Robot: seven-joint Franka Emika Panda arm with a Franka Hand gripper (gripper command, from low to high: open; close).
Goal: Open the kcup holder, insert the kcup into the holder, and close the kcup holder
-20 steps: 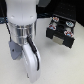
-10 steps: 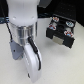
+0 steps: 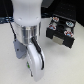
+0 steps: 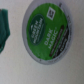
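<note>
The kcup (image 4: pixel 47 30) fills much of the wrist view: a round green foil lid with white lettering and a pale rim, lying flat on the white table. In the exterior view the arm's white and silver wrist hangs low over the table, with the gripper (image 3: pixel 36 64) at its lower end. The gripper hides most of the kcup there. The kcup holder (image 3: pixel 60 31), a black box, stands toward the exterior view's right, apart from the arm. Pale reddish-topped pods sit in its round slots, and a grey panel faces the front.
A dark teal-green object (image 4: pixel 4 30) pokes in at the edge of the wrist view beside the kcup; what it is I cannot tell. The white table (image 3: pixel 65 67) stretches around the arm. A dark cable runs down beside the wrist.
</note>
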